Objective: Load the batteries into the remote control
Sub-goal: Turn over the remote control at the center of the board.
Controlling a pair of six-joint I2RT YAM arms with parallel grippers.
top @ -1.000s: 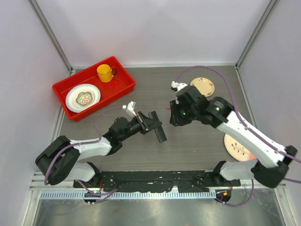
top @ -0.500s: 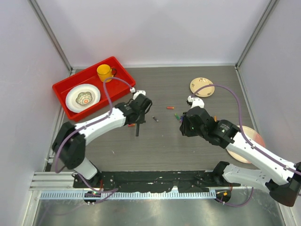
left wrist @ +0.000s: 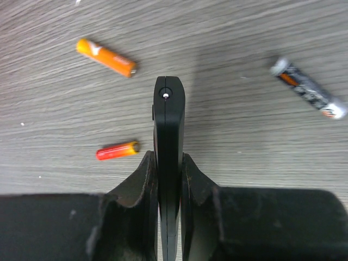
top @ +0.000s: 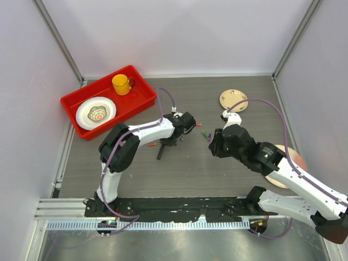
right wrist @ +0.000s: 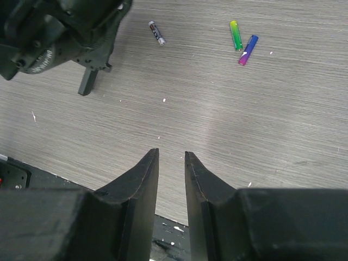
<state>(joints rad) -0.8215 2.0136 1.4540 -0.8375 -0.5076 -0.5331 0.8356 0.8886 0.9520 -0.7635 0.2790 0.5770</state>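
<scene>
Pinching the remote [left wrist: 168, 114] by its thin edges, the left gripper [left wrist: 169, 160] is clamped tight on it. With so narrow a hold, the bar could twist or slip if it is pressed against the table [left wrist: 261, 157]. From those fingertips an orange battery [left wrist: 106, 56] lies at eleven o'clock, a red battery [left wrist: 118, 150] at nine and a dark silver battery [left wrist: 308, 95] at two. The right gripper [right wrist: 171, 155] hangs with its jaws narrowly parted and empty. The green battery [right wrist: 235, 35] and purple battery [right wrist: 248, 50] lie side by side at its one o'clock, well apart from it.

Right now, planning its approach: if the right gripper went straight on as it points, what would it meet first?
Probably bare table, though depth is unclear: the right gripper aims between the dark silver battery and the green battery, touching neither.
</scene>
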